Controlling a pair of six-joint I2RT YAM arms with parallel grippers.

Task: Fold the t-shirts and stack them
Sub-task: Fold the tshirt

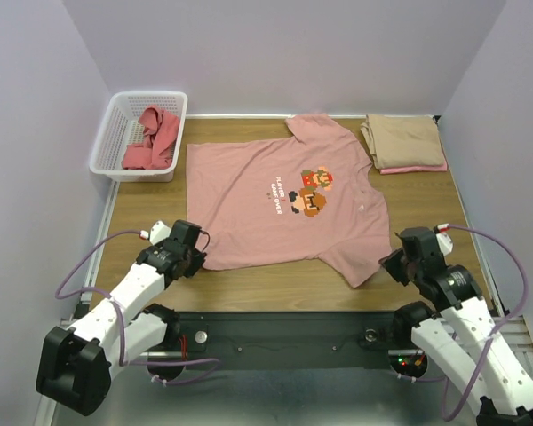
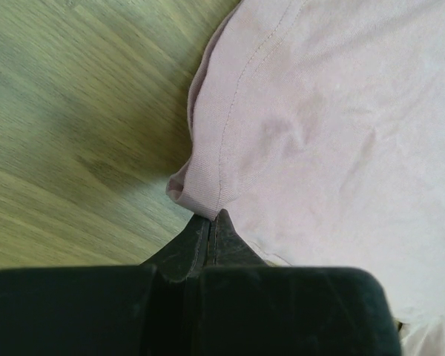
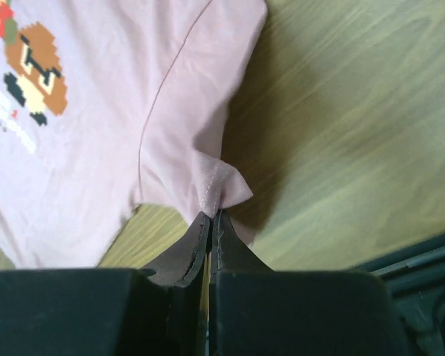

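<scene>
Tee, the dusty pink cotton one with pixel-game characters (image 1: 266, 204), is lying flat on the wooden table (image 1: 275, 286), long axis running left-right, collar pointing right. We are clenching its near edge: left gripper (image 2: 211, 222) on the hem corner, right gripper (image 3: 211, 219) on the near sleeve, fabric stretching away from both.

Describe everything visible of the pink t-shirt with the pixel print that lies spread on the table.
The dusty pink t-shirt looks like soft cotton and lies spread flat, print up, on the wooden table. It lies sideways: hem toward the left, one sleeve far, the other near. The chest shows pixel characters and white text. The left gripper is shut on its near hem corner, the right gripper on the near sleeve's edge. Light wrinkles show.
</scene>
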